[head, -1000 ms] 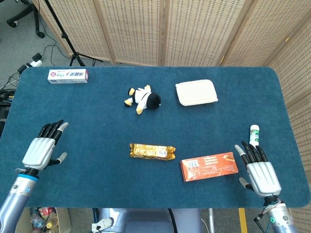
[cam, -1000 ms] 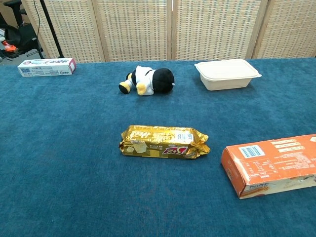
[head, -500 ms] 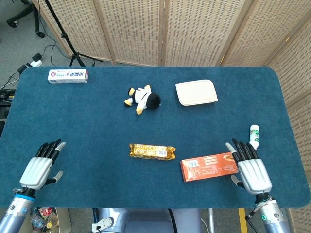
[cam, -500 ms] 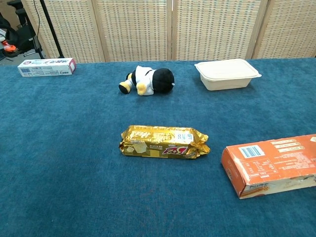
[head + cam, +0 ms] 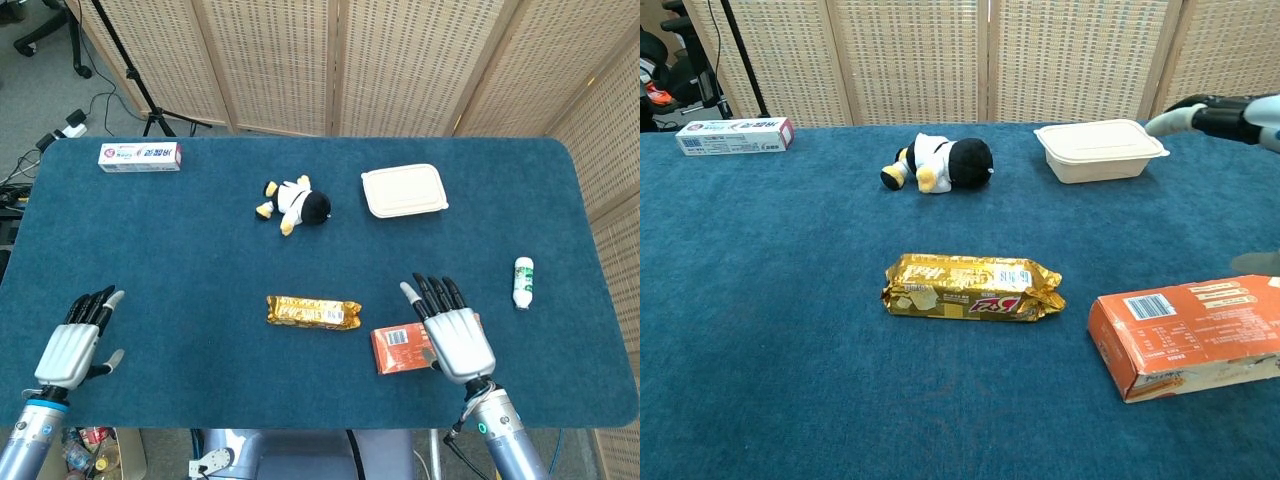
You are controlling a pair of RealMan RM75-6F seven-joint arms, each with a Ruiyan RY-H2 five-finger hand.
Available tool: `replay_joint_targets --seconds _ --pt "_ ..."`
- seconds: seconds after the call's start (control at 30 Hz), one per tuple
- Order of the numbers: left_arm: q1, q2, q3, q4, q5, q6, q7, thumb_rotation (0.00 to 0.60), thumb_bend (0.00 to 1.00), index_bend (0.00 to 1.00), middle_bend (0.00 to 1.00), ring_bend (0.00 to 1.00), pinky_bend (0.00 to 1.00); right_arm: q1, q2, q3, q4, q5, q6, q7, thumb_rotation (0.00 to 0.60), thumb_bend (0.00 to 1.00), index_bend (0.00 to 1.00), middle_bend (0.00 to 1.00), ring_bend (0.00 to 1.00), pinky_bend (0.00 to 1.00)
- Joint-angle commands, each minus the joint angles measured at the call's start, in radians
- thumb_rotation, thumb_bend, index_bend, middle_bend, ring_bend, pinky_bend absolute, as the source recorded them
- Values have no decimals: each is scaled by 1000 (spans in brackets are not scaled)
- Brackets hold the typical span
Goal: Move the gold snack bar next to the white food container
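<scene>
The gold snack bar (image 5: 313,312) (image 5: 973,287) lies flat near the table's front middle. The white food container (image 5: 404,191) (image 5: 1100,149), lid closed, sits at the back right of centre. My right hand (image 5: 452,330) hovers open, fingers spread, above the orange box, to the right of the bar and apart from it; only its fingertips (image 5: 1215,112) show at the chest view's right edge. My left hand (image 5: 76,340) is open at the front left, far from the bar, holding nothing.
An orange box (image 5: 405,348) (image 5: 1188,334) lies right of the bar, partly under my right hand. A plush penguin (image 5: 297,205) (image 5: 941,164) lies behind the bar. A toothpaste box (image 5: 139,156) sits back left; a small white bottle (image 5: 523,281) lies at the right.
My right hand has swung left from the table's right edge to above the orange box. My left hand has drawn back toward the front edge. The objects have stayed put.
</scene>
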Motion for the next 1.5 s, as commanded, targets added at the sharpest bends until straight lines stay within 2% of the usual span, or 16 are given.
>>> replay_joint_targets --seconds 0.03,0.13,0.27,0.47,0.93,1.13,1.5 --pt "12 -17 -16 32 -2 -7 -23 600 299 0 0 0 9 59 -71 38 -44 98 0 -95 600 234 16 0 0 55" --pt "32 -48 -26 95 1 -10 -54 600 299 0 0 0 9 121 -166 67 -53 214 14 -182 600 234 16 0 0 55" --pt "55 -74 -38 157 15 -10 -97 600 299 0 0 0 9 185 -289 96 -36 347 93 -281 600 234 16 0 0 55" --pt "72 -90 -47 198 43 -15 -116 600 299 0 0 0 9 246 -386 112 8 434 162 -328 600 234 16 0 0 55" --pt "97 -114 -73 236 79 -22 -129 600 299 0 0 0 9 341 -485 134 99 544 186 -294 600 234 16 0 0 55" --pt "103 -118 -95 259 111 5 -184 600 299 0 0 0 9 372 -519 148 132 585 183 -261 600 234 16 0 0 55" --pt "95 -66 -125 237 147 18 -221 600 299 0 0 0 9 422 -550 169 192 650 184 -228 600 234 16 0 0 55"
